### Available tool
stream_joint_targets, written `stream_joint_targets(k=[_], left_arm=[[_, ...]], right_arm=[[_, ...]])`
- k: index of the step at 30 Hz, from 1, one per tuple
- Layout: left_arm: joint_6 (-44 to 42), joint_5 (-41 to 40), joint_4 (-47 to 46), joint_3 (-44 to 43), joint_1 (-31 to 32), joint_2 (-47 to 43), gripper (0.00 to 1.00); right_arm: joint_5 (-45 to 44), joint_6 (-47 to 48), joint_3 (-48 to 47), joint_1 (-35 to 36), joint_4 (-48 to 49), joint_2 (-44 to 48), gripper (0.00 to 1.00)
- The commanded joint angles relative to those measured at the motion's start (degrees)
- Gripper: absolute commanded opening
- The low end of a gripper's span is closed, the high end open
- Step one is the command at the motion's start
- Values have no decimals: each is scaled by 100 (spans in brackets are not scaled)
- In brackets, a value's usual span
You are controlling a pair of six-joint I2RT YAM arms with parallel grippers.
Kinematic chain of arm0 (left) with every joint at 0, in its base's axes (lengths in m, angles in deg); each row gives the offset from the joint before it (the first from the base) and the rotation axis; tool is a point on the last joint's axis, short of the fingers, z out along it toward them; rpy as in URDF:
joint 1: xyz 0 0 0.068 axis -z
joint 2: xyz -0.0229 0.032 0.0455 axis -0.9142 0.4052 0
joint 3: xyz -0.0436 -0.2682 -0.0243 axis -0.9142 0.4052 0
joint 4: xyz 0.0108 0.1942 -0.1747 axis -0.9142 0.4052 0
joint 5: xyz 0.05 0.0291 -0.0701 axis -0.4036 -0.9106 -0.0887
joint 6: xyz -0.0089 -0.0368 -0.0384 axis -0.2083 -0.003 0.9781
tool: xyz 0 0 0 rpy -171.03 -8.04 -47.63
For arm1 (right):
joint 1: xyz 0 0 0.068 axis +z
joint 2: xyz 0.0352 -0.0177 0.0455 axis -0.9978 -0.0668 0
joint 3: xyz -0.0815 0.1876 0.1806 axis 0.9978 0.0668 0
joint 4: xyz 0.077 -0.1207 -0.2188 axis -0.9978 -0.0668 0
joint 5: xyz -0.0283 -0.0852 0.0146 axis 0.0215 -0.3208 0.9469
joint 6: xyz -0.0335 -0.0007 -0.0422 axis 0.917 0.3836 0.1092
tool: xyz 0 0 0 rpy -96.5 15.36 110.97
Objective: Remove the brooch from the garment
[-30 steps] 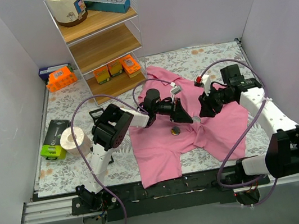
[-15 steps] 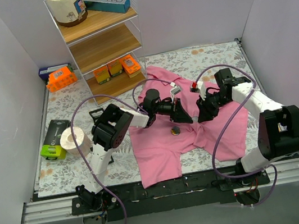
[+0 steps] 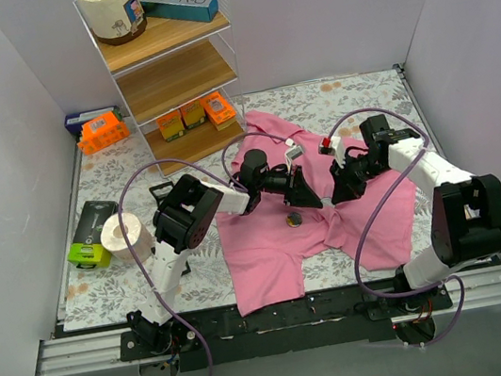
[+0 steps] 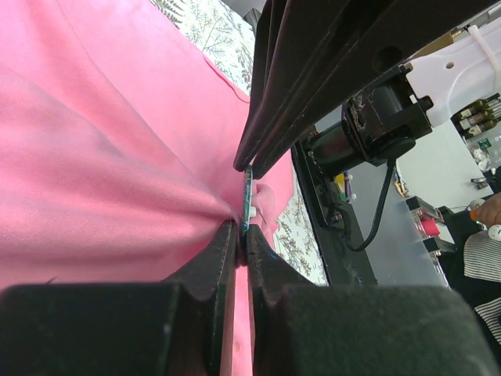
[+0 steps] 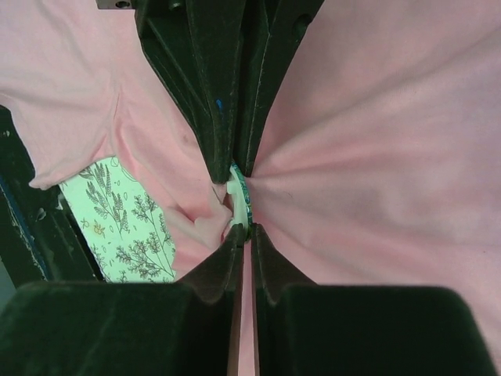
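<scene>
Separation step, by the look. Left gripper [image 4: 237, 235] pinched on shirt [image 4: 94, 141] and brooch; right gripper [image 5: 244, 235] clamped on brooch [image 5: 241, 200] edge, tip-to-tip. Next, likely: open left gripper.

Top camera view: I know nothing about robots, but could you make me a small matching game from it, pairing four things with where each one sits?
Things:
1. paper roll
2. teal box
3. orange crate
4. pink shirt

Places:
A. on the top board of the shelf
B. spread over the middle of the floral cloth
C. at the left, next to the green-and-black box
D. at the back left, near the wall

Pairs: 1-C, 2-A, 3-D, 4-B
</scene>
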Motion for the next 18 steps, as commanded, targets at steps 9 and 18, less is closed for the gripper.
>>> stream_joint_targets(k=[9,18], left_arm=[[-33,76,-92,-83,-16,-368,0],[-16,85,-127,-101,-16,-350,0]], right_arm=[[343,-7,-87,40,31,-117,24],[431,-16,-130,49,48,-231,22]])
